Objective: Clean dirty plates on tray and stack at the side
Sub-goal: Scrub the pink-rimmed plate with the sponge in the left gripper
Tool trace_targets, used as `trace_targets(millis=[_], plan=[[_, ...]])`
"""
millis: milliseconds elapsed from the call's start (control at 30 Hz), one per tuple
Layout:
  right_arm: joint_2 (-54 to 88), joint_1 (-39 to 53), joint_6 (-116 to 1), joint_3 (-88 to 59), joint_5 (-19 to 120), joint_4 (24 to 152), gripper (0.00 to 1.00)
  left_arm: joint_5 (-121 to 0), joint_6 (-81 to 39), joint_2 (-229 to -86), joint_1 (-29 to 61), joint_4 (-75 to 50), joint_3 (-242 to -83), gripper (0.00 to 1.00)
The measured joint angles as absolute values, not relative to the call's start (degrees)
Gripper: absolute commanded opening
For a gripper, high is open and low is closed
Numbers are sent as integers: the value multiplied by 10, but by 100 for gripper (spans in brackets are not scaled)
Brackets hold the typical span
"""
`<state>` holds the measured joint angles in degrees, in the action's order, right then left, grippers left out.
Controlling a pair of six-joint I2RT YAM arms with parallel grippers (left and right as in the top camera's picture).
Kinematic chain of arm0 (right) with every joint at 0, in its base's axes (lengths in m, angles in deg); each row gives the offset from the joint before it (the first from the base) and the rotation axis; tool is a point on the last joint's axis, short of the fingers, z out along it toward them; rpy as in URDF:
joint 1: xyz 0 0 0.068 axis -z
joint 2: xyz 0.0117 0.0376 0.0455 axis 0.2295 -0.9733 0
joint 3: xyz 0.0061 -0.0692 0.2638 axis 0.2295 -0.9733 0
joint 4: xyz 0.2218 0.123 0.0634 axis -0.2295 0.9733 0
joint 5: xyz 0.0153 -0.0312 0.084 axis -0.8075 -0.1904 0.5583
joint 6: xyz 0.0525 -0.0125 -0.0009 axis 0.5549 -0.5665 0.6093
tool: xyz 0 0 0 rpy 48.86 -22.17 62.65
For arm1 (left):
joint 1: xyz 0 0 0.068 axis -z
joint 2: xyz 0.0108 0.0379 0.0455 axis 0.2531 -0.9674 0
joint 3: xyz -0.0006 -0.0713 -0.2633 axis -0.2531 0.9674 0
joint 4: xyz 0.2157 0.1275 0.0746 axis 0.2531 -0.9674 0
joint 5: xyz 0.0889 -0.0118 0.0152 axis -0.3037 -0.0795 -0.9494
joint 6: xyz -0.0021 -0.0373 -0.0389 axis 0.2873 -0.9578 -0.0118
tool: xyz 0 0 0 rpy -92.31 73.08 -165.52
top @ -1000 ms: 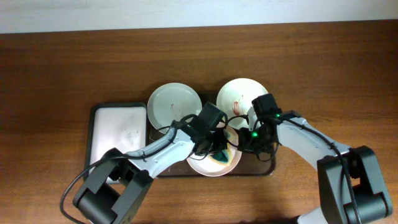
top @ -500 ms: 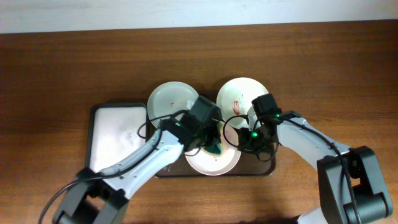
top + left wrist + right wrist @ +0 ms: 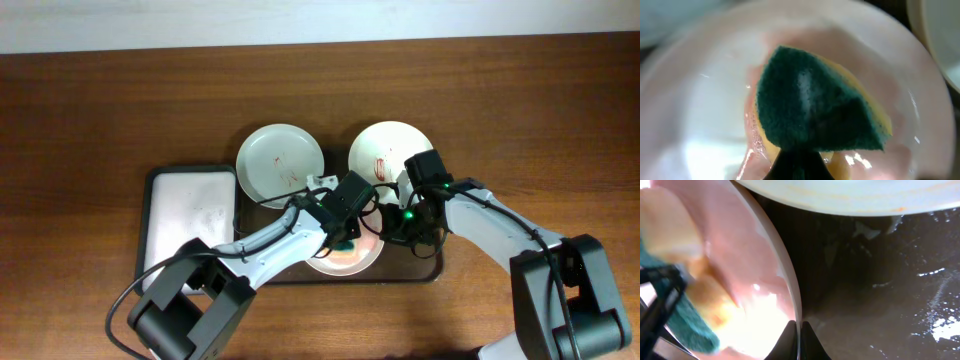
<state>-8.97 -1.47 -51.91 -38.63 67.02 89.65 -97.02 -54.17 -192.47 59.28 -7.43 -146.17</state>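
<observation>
The front white plate [image 3: 345,262] lies on the dark brown tray [image 3: 428,265], wet and smeared pink. My left gripper [image 3: 346,240] is shut on a green-and-yellow sponge [image 3: 815,107] and presses it on that plate [image 3: 695,130]. My right gripper [image 3: 392,226] is shut on the plate's right rim [image 3: 790,295], one finger on each side [image 3: 800,332]. The pale green plate [image 3: 280,160] with faint red marks is at the tray's back left. The second white plate [image 3: 385,150], streaked red, is at the back right; its edge shows in the right wrist view [image 3: 850,195].
A smaller white-lined tray [image 3: 190,215] sits left of the brown tray. The wet brown tray floor [image 3: 880,280] shows beside the held plate. The wooden table [image 3: 520,110] surrounds both trays.
My left gripper has rubbed the sponge back and forth across the front plate, left then right again. The plate looks pinker now. My right gripper has kept its hold on the rim.
</observation>
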Motion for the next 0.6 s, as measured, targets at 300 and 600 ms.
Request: trace_targets(millis=[300,600], plan=[[-90,-15,-519,-386,668,909,39,-1066,-529,-1837,573,-159,-1450,0],[-90,-31,-519,-394,661,894,4,-939,-348,-1744,391,-213,-1450,0]])
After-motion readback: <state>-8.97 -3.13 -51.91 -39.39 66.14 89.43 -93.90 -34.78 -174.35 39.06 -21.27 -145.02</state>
